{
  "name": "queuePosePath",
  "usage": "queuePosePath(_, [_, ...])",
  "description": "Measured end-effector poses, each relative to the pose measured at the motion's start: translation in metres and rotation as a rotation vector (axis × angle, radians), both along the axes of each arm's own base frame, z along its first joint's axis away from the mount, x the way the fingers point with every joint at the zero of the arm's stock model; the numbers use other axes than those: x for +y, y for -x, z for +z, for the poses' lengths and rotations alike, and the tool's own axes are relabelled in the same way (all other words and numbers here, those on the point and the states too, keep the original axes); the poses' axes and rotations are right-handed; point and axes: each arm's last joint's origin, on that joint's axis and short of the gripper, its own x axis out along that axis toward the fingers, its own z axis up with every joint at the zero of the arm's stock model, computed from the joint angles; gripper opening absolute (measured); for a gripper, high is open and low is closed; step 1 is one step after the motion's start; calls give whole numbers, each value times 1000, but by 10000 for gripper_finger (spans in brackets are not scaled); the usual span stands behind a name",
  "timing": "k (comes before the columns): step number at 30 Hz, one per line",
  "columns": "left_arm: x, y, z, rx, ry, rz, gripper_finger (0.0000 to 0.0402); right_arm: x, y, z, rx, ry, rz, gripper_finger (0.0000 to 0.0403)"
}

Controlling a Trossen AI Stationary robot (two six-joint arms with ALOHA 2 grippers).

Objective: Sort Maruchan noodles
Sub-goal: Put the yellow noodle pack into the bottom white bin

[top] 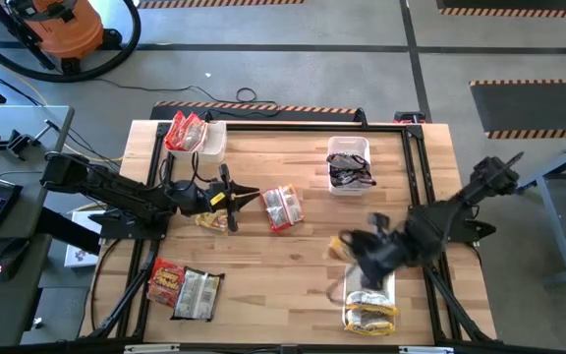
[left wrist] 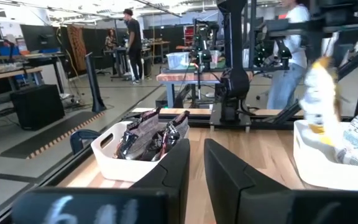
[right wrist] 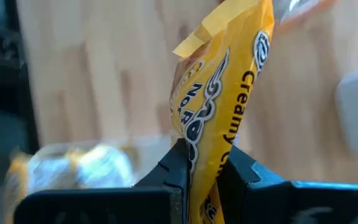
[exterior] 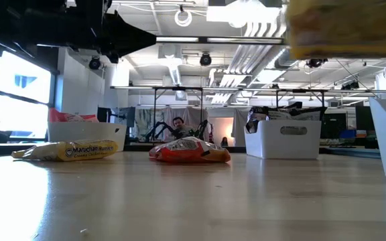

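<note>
From above, the pale wooden table (top: 293, 285) shows a wide bare stretch in its middle and front, with white plastic bins at its edges: one at the back-left corner (top: 212, 144) holding red-orange packets (top: 186, 131), one at the back right (top: 348, 153) holding dark brown-silver packets (top: 350, 174), and one at the front right (top: 386, 291) with yellow-white packets (top: 371, 315). A red-orange crinkly ramen packet (top: 283, 207) lies loose near the centre, a yellow one (top: 211, 221) sits just beside the left gripper (top: 246, 195), and two more, red (top: 166, 281) and silver-white (top: 198, 293), rest at the front-left edge. That left arm reaches in level from the left side; the right arm comes in from the right, its gripper (top: 350, 246) above the yellow bin and blurred. At table height, the yellow Maruchan packet (exterior: 69, 150) and the red one (exterior: 189, 151) lie flat with open board all around, the bin of dark packets (exterior: 283, 138) behind, and a yellow packet (exterior: 347, 28) hangs high at the right. Left wrist view: its two dark fingers (left wrist: 179, 171) stand close together with only a narrow gap and nothing between them, pointing toward the dark-packet bin (left wrist: 114, 158). Right wrist view: the right gripper (right wrist: 204, 168) is clamped on an upright yellow "Creamy" packet (right wrist: 225, 93) over the wood
</note>
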Motion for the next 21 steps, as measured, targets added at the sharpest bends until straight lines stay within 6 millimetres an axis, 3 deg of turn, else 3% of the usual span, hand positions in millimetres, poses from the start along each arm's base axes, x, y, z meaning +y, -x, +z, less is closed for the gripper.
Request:
queuePosePath(4, [0,0,0,0,1,0,37,26,21,-1,18,-64,-35,33])
queuePosePath(9, [0,0,0,1,0,4,36,46,34,-13,86,-44,-63,33])
queuePosePath(21, [1,0,0,-2,1,18,36,87,31,-59,235,59,4,16])
